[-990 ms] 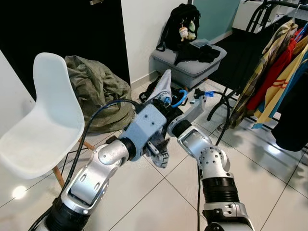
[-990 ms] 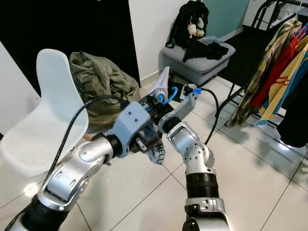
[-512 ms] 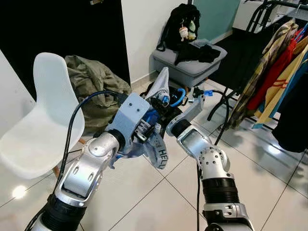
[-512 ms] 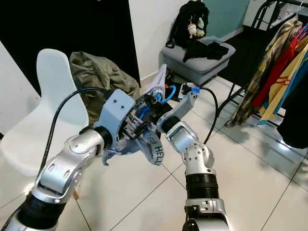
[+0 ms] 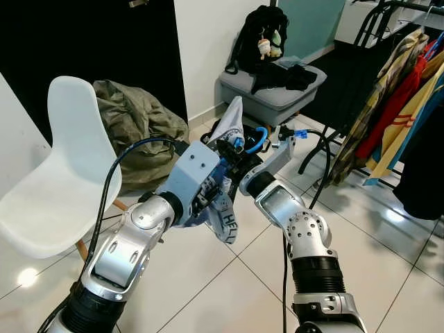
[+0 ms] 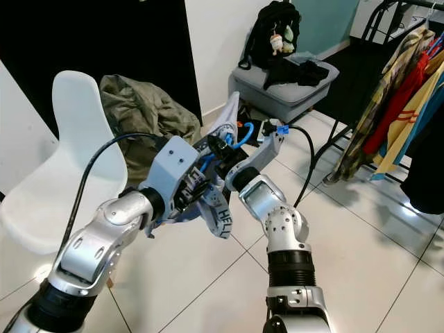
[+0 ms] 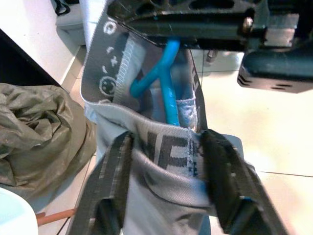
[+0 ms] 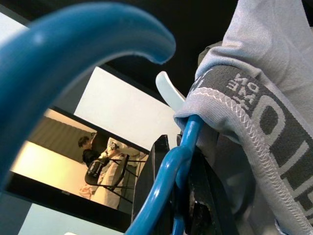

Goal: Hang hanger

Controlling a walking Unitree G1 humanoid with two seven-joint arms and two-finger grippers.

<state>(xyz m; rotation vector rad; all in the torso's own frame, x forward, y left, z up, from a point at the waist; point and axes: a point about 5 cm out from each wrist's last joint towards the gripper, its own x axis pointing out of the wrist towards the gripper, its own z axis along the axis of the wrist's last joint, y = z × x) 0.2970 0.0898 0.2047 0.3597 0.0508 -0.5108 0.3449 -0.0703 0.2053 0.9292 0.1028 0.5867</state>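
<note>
A blue hanger (image 5: 260,139) carries a grey garment (image 5: 225,220) with a dark lettered band. It is held out in front of me above the tiled floor. My right gripper (image 5: 241,151) is shut on the hanger's neck (image 8: 168,171), and the hook curves up past the camera. My left gripper (image 7: 168,196) comes in from the left, just below the right one. Its fingers (image 7: 110,191) are open around a fold of the garment's band. The hanger's fork (image 7: 164,83) shows inside the garment opening.
A clothes rack with hung shirts (image 5: 395,90) stands at the right, its rail (image 5: 409,5) at the top. A white chair (image 5: 62,173) is at my left. An olive cloth heap (image 5: 139,125) and a grey box (image 5: 274,97) with a black backpack (image 5: 260,31) lie ahead.
My left gripper has shifted slightly and turned, still at the cloth. My right gripper and the hanger have stayed nearly still.
</note>
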